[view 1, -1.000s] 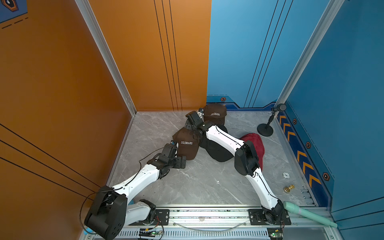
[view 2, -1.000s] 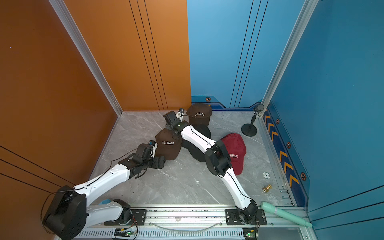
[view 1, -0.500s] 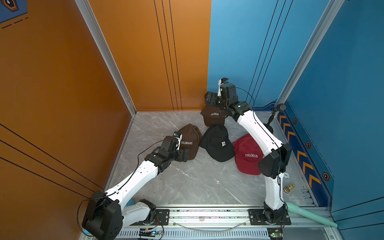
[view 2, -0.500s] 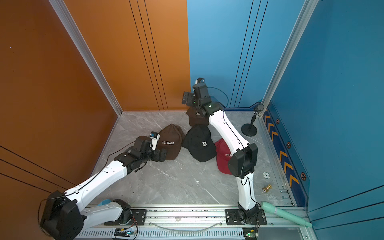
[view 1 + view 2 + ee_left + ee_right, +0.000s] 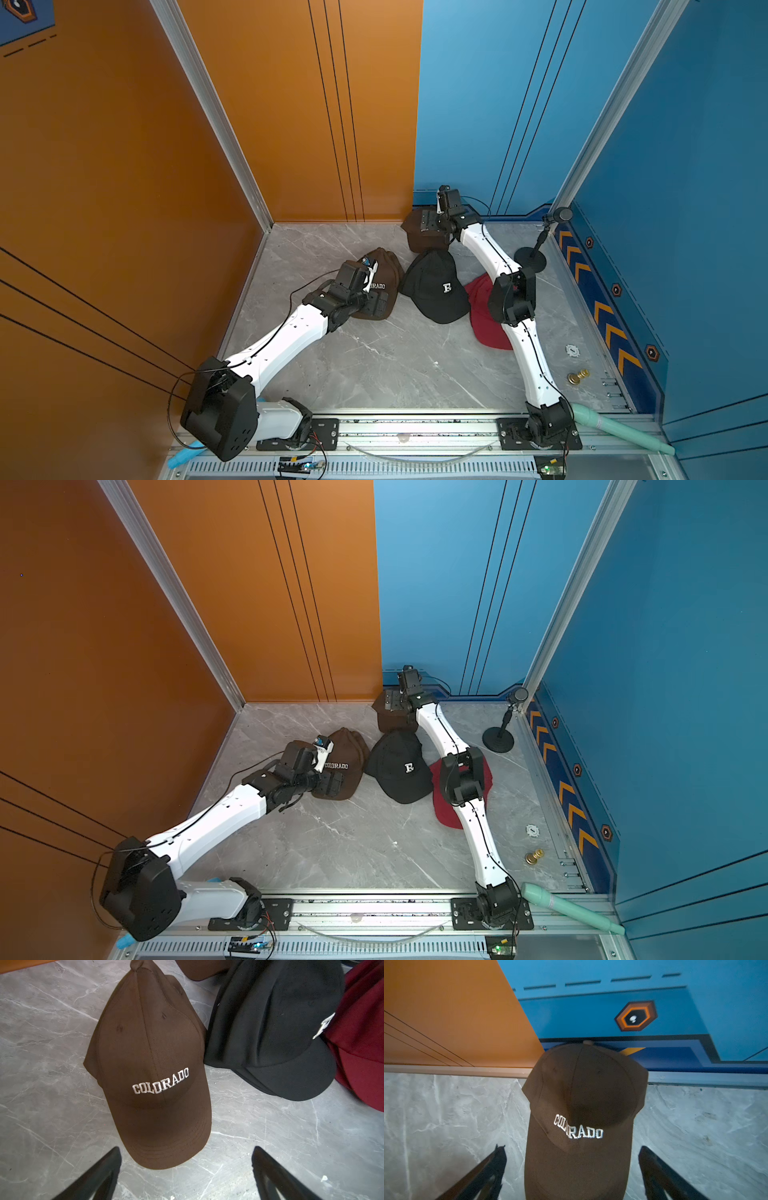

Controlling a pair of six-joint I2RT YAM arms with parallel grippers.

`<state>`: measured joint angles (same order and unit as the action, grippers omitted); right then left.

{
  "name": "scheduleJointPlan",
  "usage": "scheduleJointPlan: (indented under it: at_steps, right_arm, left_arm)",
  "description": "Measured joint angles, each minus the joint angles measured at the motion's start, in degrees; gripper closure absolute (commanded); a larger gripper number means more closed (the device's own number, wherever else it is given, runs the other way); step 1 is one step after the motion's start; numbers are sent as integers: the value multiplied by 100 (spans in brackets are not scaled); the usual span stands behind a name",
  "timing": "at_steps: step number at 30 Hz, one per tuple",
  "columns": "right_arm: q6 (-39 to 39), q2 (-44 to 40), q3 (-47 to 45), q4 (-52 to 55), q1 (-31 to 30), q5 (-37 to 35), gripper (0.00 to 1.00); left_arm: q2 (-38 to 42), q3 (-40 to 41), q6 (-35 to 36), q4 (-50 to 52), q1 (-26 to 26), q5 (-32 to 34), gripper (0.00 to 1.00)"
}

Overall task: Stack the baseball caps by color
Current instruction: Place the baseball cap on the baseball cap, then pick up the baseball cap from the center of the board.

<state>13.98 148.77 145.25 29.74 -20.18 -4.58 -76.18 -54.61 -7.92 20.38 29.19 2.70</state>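
Both grippers are caught with jaws spread wide and nothing gripped. The left gripper (image 5: 186, 1150) is lined up on the near brown cap (image 5: 149, 1059), which is laid flat on the grey marbled surface (image 5: 374, 365): the brim is pointed straight back at the wrist, its tip taken in between the fingers (image 5: 99, 1176), and the cap's long axis, brim to crown button, is run directly away along the line of approach. The COLORADO lettering is read upright from the left wrist, so no turn of the wrist looks to be needed; a short push forward and a close on the brim is judged to be the next call.

At the blue back wall (image 5: 591, 1012), the same picture is given for the right gripper (image 5: 572, 1148): the far brown cap (image 5: 583, 1088) is set with its crown close to the wall's foot and its brim run back between the open fingers. Whether fabric is touched there cannot be told.

The two browns are seen well apart, with the back of the black cap (image 5: 432, 286) pushed in near the gap between them; the red cap (image 5: 482, 324) is partly covered by the right arm's elbow. Each brown is nearer its own arm, so one must be carried across to the other, and the black is the thing likely to be snagged
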Motion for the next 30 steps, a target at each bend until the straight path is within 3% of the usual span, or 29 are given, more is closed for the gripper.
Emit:
scheduleJointPlan:
  at_steps: [5,19,25,30]
  right_arm:
    - [-111,415,544,-225,-46,-153,0]
    - [-109,1172,931,-789,28,-361,1]
    - [-70,1392,931,-828,74,-535,27]
    - [-37,1412,931,-992,107,-621,66]
  left_arm:
    - [-184,-83,2,28,4,-42,2]
    - [-667,-221,107,46,-17,-411,2]
    - [-667,-223,107,44,-81,-577,2]
    - [-667,-223,107,42,-149,-669,2]
